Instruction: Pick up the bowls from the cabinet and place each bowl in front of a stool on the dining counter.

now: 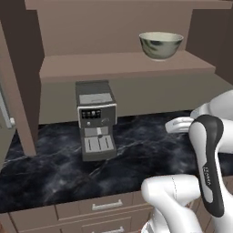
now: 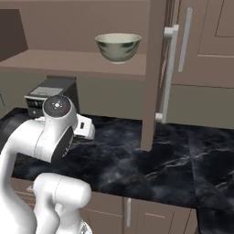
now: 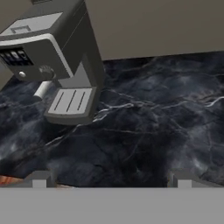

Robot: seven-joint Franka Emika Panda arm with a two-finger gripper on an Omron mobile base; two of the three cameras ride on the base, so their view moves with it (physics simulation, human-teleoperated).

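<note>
Taupe wooden cabinet (image 1: 127, 68) over veined black marble worktop (image 1: 59, 168), long silver bar handle (image 2: 168, 73) seen from the right base view, boxy grey coffee machine (image 1: 95, 119), mottled cream bowl (image 1: 160, 44) on the shelf, gripper (image 3: 111, 181) wide open, empty.

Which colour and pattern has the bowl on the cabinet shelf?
The bowl is cream-white inside, with grey-green mottling outside; the left base view shows it best.

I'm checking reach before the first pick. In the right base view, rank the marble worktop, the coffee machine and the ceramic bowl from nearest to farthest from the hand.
1. Marble worktop: directly under the open hand.
2. Coffee machine: just ahead, standing on the worktop on the left side of the hand view.
3. Ceramic bowl: farthest, up on the cabinet shelf above the machine.
</note>
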